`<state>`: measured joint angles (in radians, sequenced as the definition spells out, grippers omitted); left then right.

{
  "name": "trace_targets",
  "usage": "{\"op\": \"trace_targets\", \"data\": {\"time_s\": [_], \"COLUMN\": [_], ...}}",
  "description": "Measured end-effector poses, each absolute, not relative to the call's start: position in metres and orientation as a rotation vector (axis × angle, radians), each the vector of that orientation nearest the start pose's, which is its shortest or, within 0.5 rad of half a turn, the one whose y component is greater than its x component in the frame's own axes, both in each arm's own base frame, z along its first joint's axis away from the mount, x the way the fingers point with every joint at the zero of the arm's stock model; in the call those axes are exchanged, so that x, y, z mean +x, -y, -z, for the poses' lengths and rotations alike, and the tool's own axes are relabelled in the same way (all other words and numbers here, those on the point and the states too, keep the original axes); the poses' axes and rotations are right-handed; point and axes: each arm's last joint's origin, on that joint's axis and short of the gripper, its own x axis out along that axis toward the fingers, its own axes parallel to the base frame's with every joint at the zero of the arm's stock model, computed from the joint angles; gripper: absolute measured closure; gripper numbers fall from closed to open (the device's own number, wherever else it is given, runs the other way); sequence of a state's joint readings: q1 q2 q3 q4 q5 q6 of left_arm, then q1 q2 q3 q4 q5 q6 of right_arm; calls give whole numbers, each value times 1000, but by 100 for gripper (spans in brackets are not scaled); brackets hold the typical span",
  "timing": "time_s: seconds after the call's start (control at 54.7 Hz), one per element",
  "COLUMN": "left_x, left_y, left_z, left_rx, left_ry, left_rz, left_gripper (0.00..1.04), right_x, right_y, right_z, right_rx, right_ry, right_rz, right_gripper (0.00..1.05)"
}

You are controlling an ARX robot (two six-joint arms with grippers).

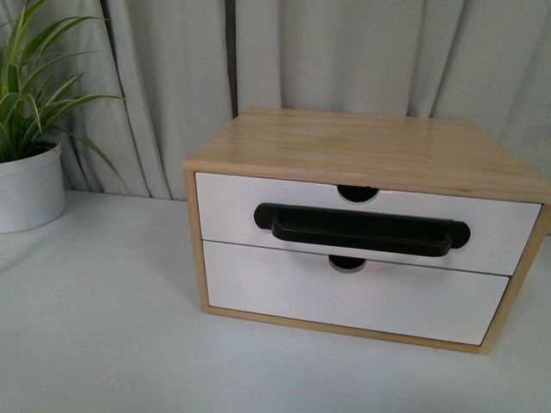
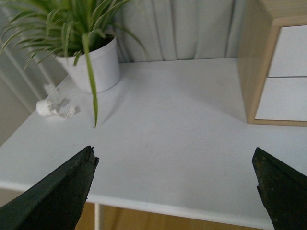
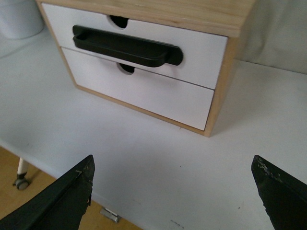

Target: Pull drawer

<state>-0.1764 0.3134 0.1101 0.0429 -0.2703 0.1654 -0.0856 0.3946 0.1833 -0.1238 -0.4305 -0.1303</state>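
A light wood cabinet [image 1: 362, 142] stands on the white table [image 1: 103, 327]. Its upper drawer [image 1: 232, 211] is white-fronted, shut flush, with a long black bar handle [image 1: 362, 229] and a half-round notch in its top edge. In the right wrist view the same drawer [image 3: 201, 52] and handle [image 3: 127, 46] lie ahead of my right gripper [image 3: 172, 165], which is open and empty over the table's near edge. My left gripper [image 2: 175, 153] is open and empty too, off to the cabinet's left, with only the cabinet's side [image 2: 254, 52] in its view. Neither arm shows in the front view.
Below sits a plain white drawer front [image 1: 344, 297] without a handle. A potted plant in a white pot [image 1: 30, 185] stands at the table's back left. A small white object [image 2: 50, 105] lies by the pot. Grey curtains [image 1: 172, 69] hang behind.
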Motion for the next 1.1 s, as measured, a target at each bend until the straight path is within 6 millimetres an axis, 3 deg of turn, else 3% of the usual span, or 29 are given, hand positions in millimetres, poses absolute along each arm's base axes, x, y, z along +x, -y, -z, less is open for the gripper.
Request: {"op": "trace_targets", "data": {"time_s": [0.165, 0.494, 0.768, 1.098], "left_x": [140, 200, 245, 290], "left_y": [17, 41, 70, 105], "left_z": [-204, -219, -231, -241], "left_rx": [373, 765, 1005, 1104], "left_ry": [-149, -263, -330, -318], "left_rz": [168, 692, 920, 1022], "left_gripper": [6, 6, 6, 6], "right_x": [138, 176, 205, 231], "right_y": [-7, -17, -21, -31], "right_z": [-199, -242, -253, -242], "right_rx": [-192, -486, -675, -791], "right_ry": [-357, -348, -350, -365], "right_rz": [-498, -728, -840, -935], "right_gripper": [9, 9, 9, 9]}}
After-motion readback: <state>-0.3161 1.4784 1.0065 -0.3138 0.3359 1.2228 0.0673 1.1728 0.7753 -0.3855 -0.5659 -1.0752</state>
